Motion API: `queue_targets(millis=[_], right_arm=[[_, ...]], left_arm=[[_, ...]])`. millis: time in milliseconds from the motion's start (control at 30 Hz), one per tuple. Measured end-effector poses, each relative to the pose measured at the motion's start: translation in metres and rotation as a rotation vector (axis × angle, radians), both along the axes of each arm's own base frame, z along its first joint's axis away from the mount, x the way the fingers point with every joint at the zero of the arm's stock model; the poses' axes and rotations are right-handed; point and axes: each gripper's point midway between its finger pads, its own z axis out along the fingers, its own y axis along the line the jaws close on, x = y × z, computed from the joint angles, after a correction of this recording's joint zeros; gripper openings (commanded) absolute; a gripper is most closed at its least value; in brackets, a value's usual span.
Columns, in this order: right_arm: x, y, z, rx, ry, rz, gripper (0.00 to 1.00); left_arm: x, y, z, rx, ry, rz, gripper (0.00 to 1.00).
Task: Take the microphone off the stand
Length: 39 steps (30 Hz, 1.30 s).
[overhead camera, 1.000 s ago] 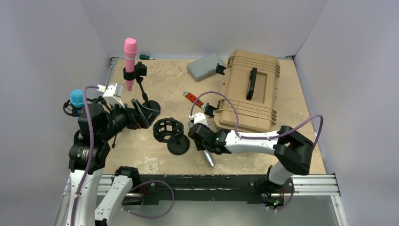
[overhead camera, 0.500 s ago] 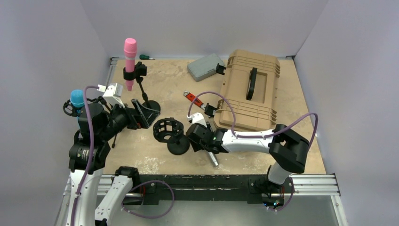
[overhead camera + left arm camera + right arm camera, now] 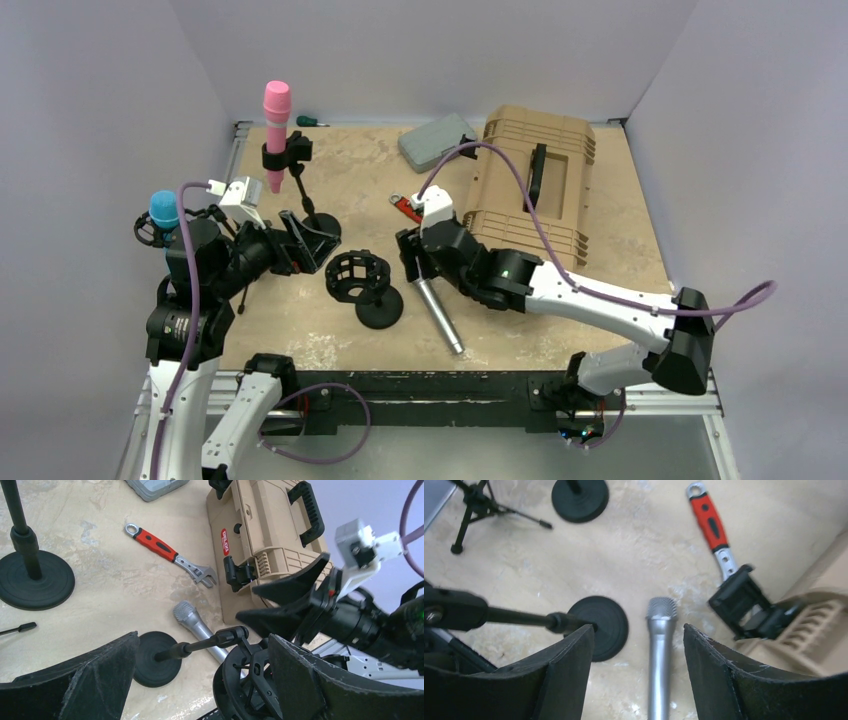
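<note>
Tan table (image 3: 300,320): mic (image 3: 437,312) lies loose beside empty stand (image 3: 362,285). R gripper (image 3: 638,628) spread above it, L gripper (image 3: 202,637) also spread. Risk: stray nudge rolls mic.

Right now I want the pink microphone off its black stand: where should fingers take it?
Grip the pink microphone on its bare upper body, above the black clip, coming from the side; it stands upright, so it probably lifts straight up.

A tan case (image 3: 500,215) is lying on the counter (image 3: 370,170) at about 2 o'clock, with its black handle (image 3: 536,178) facing up. A grey box (image 3: 435,141) is sitting just beside the case, at its 10 o'clock. A red wrench (image 3: 162,552) is lying near the case, at its 9 o'clock. A green screwdriver (image 3: 311,121) is resting at the far edge, at 11 o'clock.
</note>
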Motion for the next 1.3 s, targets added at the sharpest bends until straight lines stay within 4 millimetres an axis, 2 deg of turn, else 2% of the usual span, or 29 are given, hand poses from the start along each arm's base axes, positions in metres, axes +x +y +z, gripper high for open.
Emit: queue_targets(millis=[67, 167, 233, 333, 467, 600, 733, 933, 1167, 1300], right_arm=[[0.010, -0.010, 0.014, 0.022, -0.021, -0.019, 0.63], [0.033, -0.030, 0.021, 0.044, -0.015, -0.050, 0.67], [0.043, -0.038, 0.025, 0.074, 0.003, -0.039, 0.70], [0.049, -0.042, 0.042, 0.162, 0.018, 0.028, 0.74], [0.038, -0.022, 0.072, 0.300, 0.030, 0.214, 0.75], [0.025, 0.010, 0.086, 0.386, 0.071, 0.408, 0.75], [0.010, 0.031, 0.078, 0.431, 0.146, 0.551, 0.76], [-0.002, 0.048, 0.066, 0.468, 0.228, 0.670, 0.76], [-0.004, 0.060, 0.056, 0.488, 0.285, 0.732, 0.76], [-0.002, 0.065, 0.058, 0.504, 0.293, 0.747, 0.76]], left_arm=[[0.000, 0.000, 0.000, -0.001, 0.000, -0.002, 0.96], [-0.001, -0.001, 0.000, -0.002, 0.000, -0.007, 0.97], [-0.001, -0.001, 0.000, -0.003, 0.000, -0.008, 0.96], [-0.002, -0.001, 0.001, -0.003, -0.001, -0.009, 0.96], [-0.002, -0.002, 0.001, -0.004, -0.002, -0.011, 0.96], [-0.003, -0.002, 0.001, -0.005, -0.002, -0.016, 0.97], [-0.004, -0.002, 0.001, -0.006, -0.004, -0.016, 0.97], [-0.006, -0.002, 0.001, -0.006, -0.004, -0.016, 0.97], [-0.006, -0.002, 0.001, -0.006, -0.006, -0.016, 0.97], [-0.007, -0.002, 0.002, -0.006, -0.010, -0.016, 0.97]])
